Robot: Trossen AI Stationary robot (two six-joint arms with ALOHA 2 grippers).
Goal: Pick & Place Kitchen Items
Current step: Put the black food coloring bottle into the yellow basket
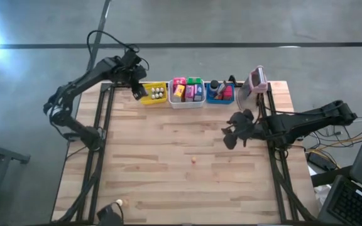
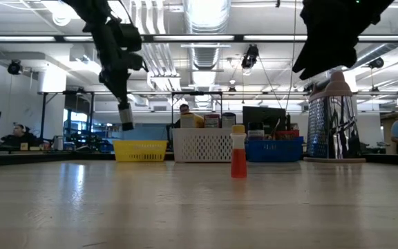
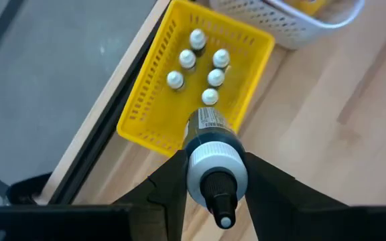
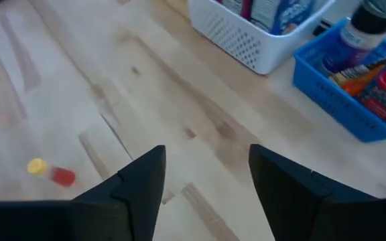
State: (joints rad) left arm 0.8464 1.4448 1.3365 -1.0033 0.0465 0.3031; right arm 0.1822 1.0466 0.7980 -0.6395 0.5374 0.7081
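Left wrist view shows left gripper (image 3: 210, 194) clamping a grey-capped dark bottle (image 3: 210, 157) over the yellow slotted plastic bin (image 3: 149, 124), evidently to join the bottles there, right gripper (image 4: 206, 184) empty, jaws apart

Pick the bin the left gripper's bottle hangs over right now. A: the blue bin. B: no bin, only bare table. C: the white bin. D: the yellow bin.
D: in the left wrist view the left gripper clamps a dark bottle right over the near wall of the yellow bin, where white-capped bottles already stand.
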